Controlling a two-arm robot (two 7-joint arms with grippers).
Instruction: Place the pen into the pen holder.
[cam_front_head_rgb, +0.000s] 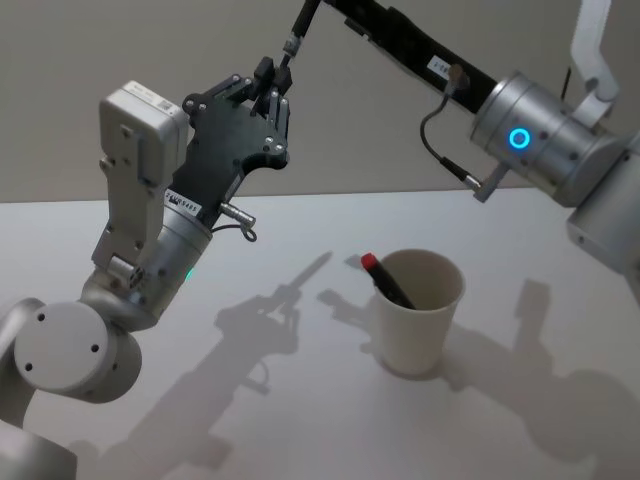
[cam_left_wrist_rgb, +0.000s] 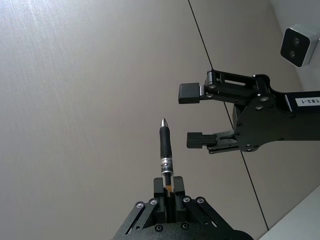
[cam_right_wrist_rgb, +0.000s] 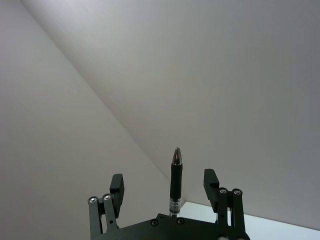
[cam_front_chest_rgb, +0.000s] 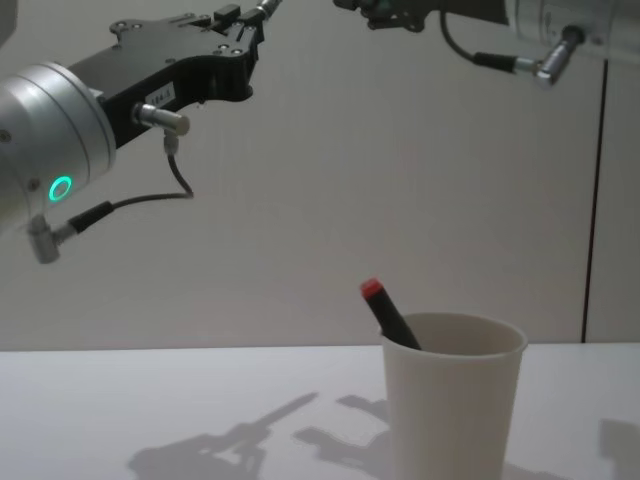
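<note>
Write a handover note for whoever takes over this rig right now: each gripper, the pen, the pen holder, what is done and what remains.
The left gripper is raised high above the table, jaws shut on a slim black pen with a silver tip.
The right gripper is raised close to it, jaws open, not gripping anything.
Another pen, black with a red tip, leans inside the pen holder, red end sticking out over the rim.
The pen holder stands upright on the table.
Done: the pen is in the left gripper.
Left: probably only the slim black pen, which likely needs handing over and placing in the pen holder.
</note>
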